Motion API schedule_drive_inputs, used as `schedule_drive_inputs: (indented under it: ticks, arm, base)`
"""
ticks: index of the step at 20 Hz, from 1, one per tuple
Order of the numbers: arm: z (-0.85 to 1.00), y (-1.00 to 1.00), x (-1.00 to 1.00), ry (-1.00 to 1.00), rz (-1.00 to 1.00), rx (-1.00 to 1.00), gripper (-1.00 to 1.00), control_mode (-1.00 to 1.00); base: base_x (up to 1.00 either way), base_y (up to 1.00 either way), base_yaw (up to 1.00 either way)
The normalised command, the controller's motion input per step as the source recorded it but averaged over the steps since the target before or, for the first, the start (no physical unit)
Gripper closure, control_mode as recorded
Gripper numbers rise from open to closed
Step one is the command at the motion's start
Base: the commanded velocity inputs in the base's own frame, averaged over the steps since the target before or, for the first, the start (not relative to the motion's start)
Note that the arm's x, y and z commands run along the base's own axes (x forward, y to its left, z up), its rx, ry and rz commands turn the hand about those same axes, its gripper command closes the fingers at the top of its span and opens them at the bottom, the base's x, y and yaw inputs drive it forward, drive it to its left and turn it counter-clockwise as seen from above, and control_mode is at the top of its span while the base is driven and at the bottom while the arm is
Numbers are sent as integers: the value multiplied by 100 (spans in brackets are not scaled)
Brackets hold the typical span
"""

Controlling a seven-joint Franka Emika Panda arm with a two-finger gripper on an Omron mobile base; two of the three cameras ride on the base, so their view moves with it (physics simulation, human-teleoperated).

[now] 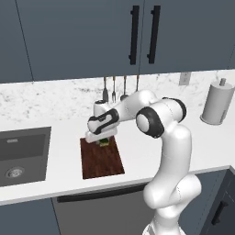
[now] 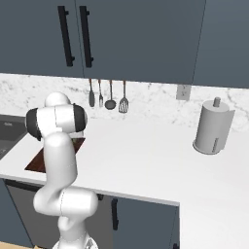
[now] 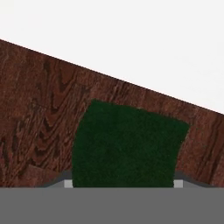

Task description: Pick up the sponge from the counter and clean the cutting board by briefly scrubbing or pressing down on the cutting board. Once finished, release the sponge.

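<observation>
- dark green on top and yellow-green below, the small rectangular sponge (image 1: 105,142) is seen clamped in the two-finger gripper (image 1: 103,140) of the white robot arm (image 1: 161,137), at the far end of the cutting board.
- the thin, dark reddish-brown wooden cutting board (image 1: 102,159) is laid flat on the long white countertop (image 1: 137,151), just right of the dark grey recessed sink basin (image 1: 22,155).
- in the hand view, the sponge's dark green face (image 3: 127,146) is shown between the two small finger tips, with wood grain (image 3: 39,113) around it and bare white counter (image 3: 131,39) past the board's edge.
- whether the sponge is pressed onto the wood or held just above it cannot be told.
- from the right base view, parts of the board (image 2: 36,163) are glimpsed on both sides of the arm (image 2: 57,146).
- a grey paper towel roll (image 1: 217,104) is stood upright well to the right, and metal utensils (image 1: 114,89) are hung on the white grey-speckled marble backsplash (image 1: 46,98) under dark blue-grey cabinets (image 1: 92,32).
</observation>
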Motion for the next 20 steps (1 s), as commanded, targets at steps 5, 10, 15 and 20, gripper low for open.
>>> schedule_drive_inputs:
  ticks: [5,10,15,20]
  arm:
    - [-1,8,5,0,-1,0,100,-100]
    - [-66,0,0,0,-3,0,100,-100]
    - [-12,11,0,0,0,0,100,-100]
    - [0,44,0,0,0,0,100,-100]
  base:
    - [0,0,0]
    - [0,0,0]
    - [0,0,0]
    - [0,0,0]
